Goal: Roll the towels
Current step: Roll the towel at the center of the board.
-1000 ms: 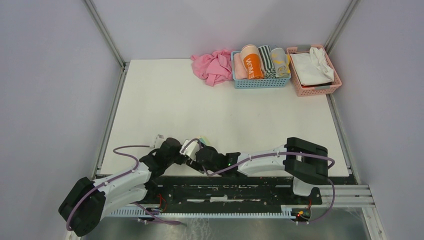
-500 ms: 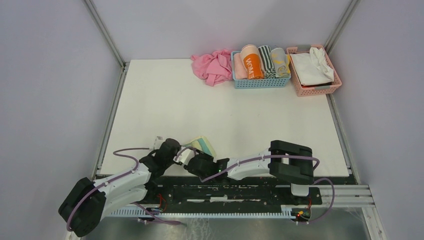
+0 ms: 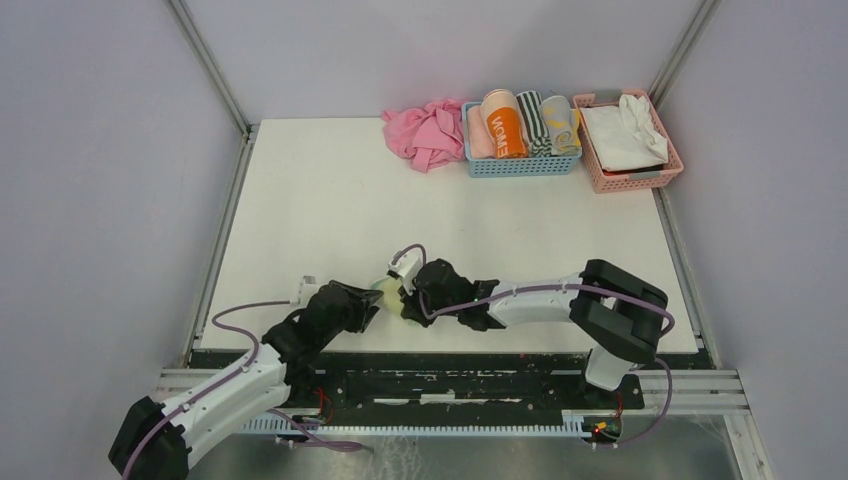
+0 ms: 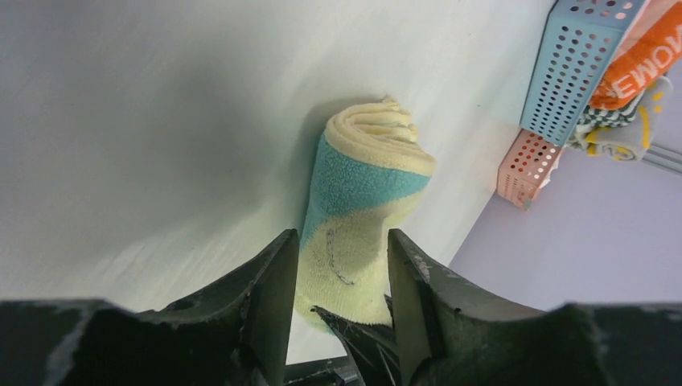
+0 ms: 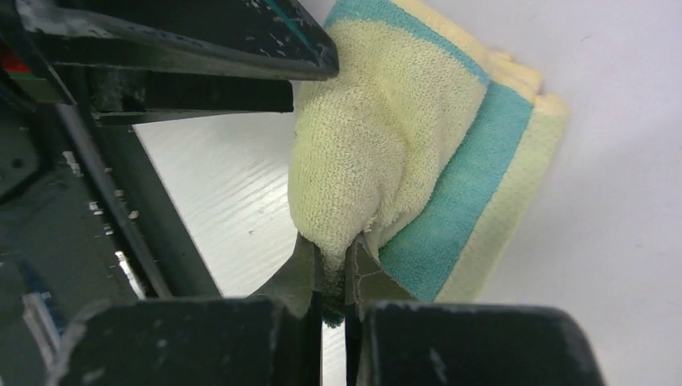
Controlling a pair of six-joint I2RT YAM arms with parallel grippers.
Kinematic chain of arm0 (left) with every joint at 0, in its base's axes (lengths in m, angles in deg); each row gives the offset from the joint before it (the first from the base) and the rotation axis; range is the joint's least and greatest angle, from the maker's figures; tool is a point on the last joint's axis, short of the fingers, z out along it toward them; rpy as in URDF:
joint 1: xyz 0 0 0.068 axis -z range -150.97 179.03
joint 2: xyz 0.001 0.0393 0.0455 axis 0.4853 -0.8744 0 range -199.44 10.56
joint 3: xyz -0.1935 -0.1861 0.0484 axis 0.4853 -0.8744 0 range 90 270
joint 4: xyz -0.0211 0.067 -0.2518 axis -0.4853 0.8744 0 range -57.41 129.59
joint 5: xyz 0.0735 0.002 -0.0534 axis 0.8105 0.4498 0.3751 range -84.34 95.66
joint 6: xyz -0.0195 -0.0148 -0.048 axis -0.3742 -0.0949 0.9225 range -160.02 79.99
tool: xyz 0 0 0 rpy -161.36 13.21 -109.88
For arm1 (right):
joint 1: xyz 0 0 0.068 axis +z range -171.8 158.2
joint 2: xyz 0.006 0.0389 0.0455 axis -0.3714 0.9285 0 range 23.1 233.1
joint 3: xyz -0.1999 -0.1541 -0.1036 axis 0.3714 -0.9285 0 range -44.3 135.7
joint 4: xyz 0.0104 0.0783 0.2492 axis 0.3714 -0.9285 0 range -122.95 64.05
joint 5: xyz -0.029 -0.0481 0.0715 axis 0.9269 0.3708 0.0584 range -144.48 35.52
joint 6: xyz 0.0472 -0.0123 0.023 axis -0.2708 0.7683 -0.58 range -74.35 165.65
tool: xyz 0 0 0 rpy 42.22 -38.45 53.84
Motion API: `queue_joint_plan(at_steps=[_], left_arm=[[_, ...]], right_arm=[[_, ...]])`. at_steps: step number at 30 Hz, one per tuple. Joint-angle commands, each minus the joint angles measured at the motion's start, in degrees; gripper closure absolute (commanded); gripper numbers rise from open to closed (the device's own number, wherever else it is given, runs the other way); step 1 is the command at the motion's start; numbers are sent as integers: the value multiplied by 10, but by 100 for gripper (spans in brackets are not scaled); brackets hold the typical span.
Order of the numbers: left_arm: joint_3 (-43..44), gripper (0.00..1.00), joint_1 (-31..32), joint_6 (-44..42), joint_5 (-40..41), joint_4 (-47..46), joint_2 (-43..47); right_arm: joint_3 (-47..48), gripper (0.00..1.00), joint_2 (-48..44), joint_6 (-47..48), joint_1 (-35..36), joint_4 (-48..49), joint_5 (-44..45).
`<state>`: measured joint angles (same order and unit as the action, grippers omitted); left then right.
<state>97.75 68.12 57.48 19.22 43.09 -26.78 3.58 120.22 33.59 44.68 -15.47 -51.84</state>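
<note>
A pale yellow towel (image 3: 388, 291) with a teal band lies rolled near the table's front edge, between the two grippers. My right gripper (image 5: 334, 257) is shut on a bunched fold at the roll's near end (image 5: 378, 161). My left gripper (image 4: 338, 241) stands open around the other end of the roll (image 4: 366, 185), its fingers (image 4: 273, 273) close on either side. In the top view the left gripper (image 3: 372, 300) and right gripper (image 3: 403, 299) almost meet over the roll. A grey towel with yellow marks (image 3: 562, 125) sits rolled in the blue basket (image 3: 520, 167).
A crumpled pink cloth (image 3: 425, 130) lies at the back beside the blue basket, which also holds an orange roll (image 3: 505, 125) and a striped one. A pink basket (image 3: 630, 178) with white cloth stands at the back right. The table's front rail runs just behind both wrists.
The right gripper has closed onto the yellow towel and its arm has swung further onto the table. The left gripper's jaws have widened and its arm has drawn back a little.
</note>
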Motion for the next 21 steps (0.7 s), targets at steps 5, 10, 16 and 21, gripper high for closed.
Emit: queue_joint_plan(at_steps=[5,10,16,21], left_arm=[[14,32,1,-70,58,36,65],[45,25,1,-147,58,29,51],[47,23,1,-200,18,-41,4],[51,22,0,-235,-19,-107,-44]], right_arm=[[-98,100,18,-196,-113,228,-321],[-184,100,85,-369,-177,475,-353],[-250,100,162,-499,-226,616,-336],[-282,100,167,-538,-251,578,-318]])
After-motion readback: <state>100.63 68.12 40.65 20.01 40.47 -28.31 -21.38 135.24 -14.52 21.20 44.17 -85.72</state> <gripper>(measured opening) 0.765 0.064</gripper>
